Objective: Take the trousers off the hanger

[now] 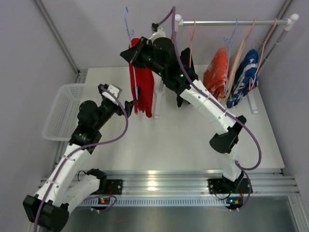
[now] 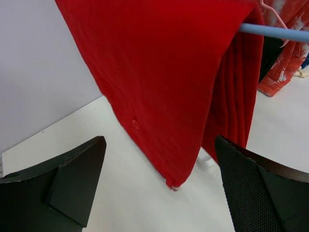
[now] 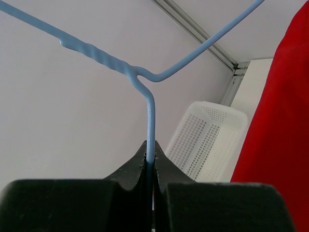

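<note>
Here, right fingers (image 3: 129, 176) clamped on blue hanger (image 3: 150, 121), red trousers (image 2: 169, 72) draped below, left fingers (image 2: 72, 183) apart near their hem.

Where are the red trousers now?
Top view, left of centre: red trousers hang on the blue hanger the right gripper pinches, left gripper open beside them.

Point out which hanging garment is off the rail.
The plain red trousers: their blue hanger is pinched in the right tool, away from the rail where the orange-and-white garment and blue-and-white garment hang.

right claw (image 3: 149, 166) pinching blue hanger (image 3: 150, 116), white basket (image 3: 205, 140)
</note>
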